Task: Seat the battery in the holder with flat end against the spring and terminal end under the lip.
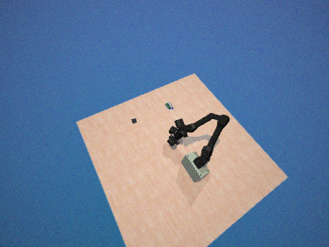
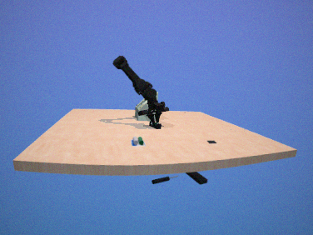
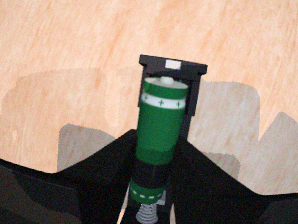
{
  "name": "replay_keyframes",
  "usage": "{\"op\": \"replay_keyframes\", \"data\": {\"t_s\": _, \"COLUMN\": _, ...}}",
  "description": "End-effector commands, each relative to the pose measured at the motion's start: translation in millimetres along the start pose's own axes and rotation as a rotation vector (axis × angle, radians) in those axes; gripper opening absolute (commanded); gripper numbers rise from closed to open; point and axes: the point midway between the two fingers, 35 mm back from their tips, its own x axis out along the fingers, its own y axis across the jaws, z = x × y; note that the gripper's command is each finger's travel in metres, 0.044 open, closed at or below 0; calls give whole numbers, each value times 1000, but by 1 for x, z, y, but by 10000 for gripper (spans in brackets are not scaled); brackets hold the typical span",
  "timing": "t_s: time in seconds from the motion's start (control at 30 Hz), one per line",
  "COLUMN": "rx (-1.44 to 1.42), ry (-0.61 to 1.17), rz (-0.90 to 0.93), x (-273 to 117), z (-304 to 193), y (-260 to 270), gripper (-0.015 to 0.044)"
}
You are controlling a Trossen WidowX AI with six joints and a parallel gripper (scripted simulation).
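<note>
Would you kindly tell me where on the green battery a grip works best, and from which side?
Grip the battery at mid-body, across its round sides, coming from above, as the tool does now. It lies lengthwise in the holder, spring at one end and lip at the other, so both ends should stay free.

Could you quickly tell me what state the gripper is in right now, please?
Gripper: shut on the green battery, over the black holder.
</note>
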Motion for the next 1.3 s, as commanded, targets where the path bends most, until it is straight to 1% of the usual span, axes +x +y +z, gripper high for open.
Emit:
{"op": "replay_keyframes", "data": {"t_s": 0.0, "rx": -4, "ry": 46, "rz": 6, "x": 4, "z": -7, "y": 3, "gripper": 60}}
{"op": "replay_keyframes", "data": {"t_s": 0.97, "rx": 6, "ry": 206, "rz": 18, "x": 2, "z": -6, "y": -4, "gripper": 60}}
{"op": "replay_keyframes", "data": {"t_s": 1.27, "rx": 8, "ry": 227, "rz": 23, "x": 2, "z": -4, "y": -5, "gripper": 60}}
